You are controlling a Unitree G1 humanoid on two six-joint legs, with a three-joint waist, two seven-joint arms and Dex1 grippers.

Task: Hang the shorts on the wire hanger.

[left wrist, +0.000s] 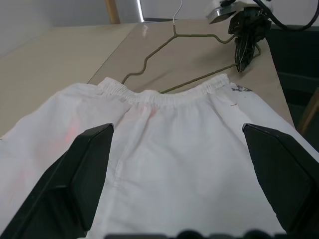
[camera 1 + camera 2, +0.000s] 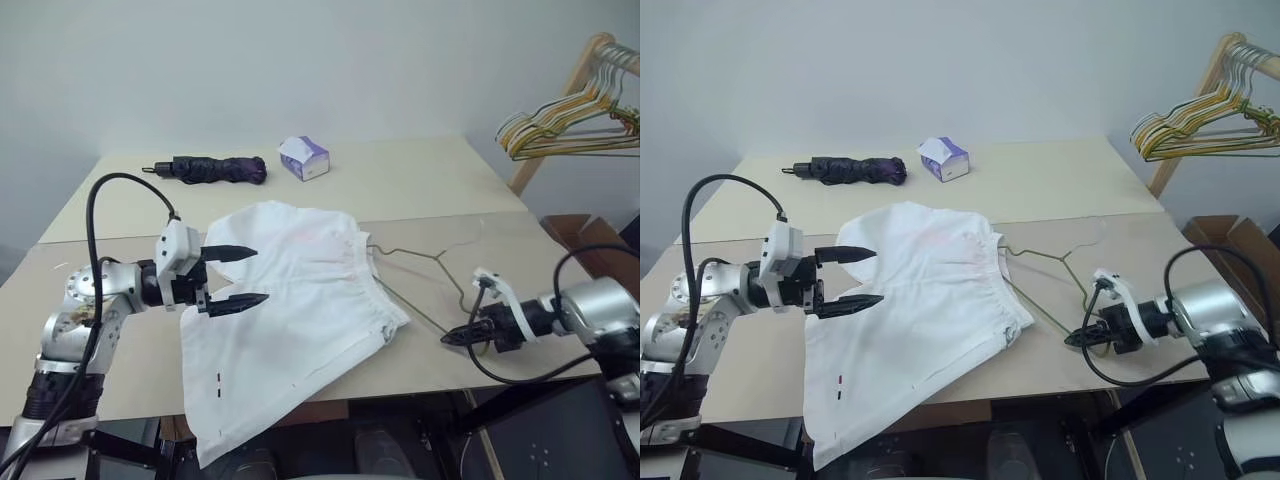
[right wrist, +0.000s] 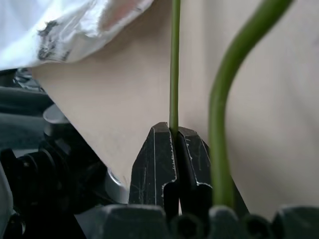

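Where the table [image 2: 420,190] meets its front edge, the one pair of white shorts [image 2: 290,320] lies spread, a leg hanging over, its elastic waist covering part of the single wire hanger [image 2: 425,260]. The left gripper [image 2: 238,276] hovers wide open over the cloth. In the left wrist view, the waistband lies beyond the fingers [image 1: 75,179]. In the right wrist view, the right gripper [image 3: 175,144] pinches the thin green wire.
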